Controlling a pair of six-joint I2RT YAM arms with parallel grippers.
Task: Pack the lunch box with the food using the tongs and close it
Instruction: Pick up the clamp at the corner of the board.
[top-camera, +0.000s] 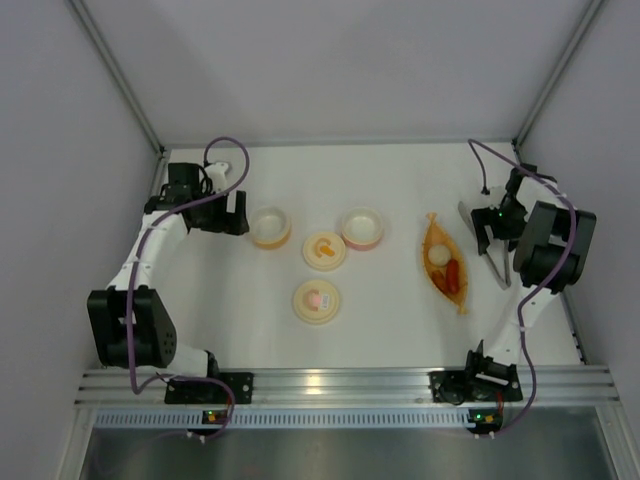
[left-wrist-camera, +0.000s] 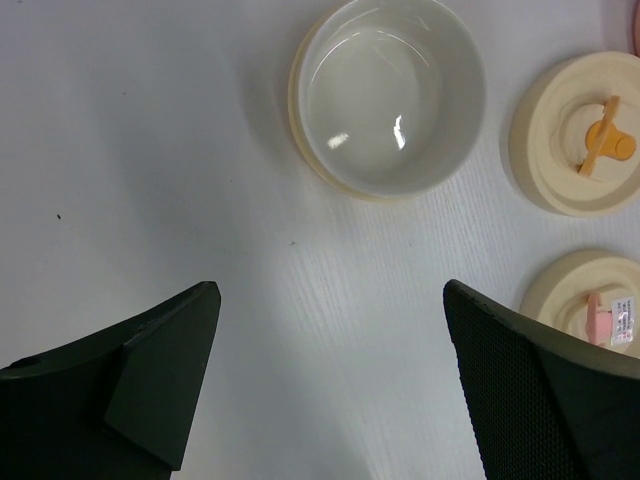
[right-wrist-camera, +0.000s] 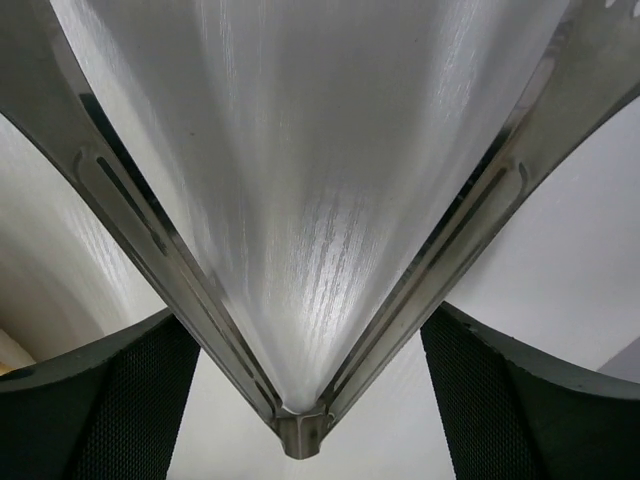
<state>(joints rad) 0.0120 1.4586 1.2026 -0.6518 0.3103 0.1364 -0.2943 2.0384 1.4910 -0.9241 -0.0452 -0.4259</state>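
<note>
The grey metal tongs (top-camera: 497, 268) lie flat on the table right of the orange boat-shaped tray (top-camera: 432, 232). The food lies in that tray: a cream-white ball (top-camera: 440, 257) and a red-orange sausage (top-camera: 453, 278). My right gripper (top-camera: 488, 226) is down over the tongs. In the right wrist view its open jaws (right-wrist-camera: 310, 310) straddle the tongs' V (right-wrist-camera: 300, 435) near the joint, each finger close beside an arm. The lunch box shows as two round containers, a yellow-rimmed one (top-camera: 270, 227) and a pink-rimmed one (top-camera: 362, 228). My left gripper (left-wrist-camera: 330, 290) hangs open and empty beside the yellow-rimmed container (left-wrist-camera: 385, 95).
Two cream lids lie between the containers, one with an orange handle (top-camera: 325, 250) and one with a pink handle (top-camera: 316, 301). Both show at the right edge of the left wrist view, the orange-handled lid (left-wrist-camera: 580, 150) above the pink-handled lid (left-wrist-camera: 590, 300). Walls enclose the table on three sides.
</note>
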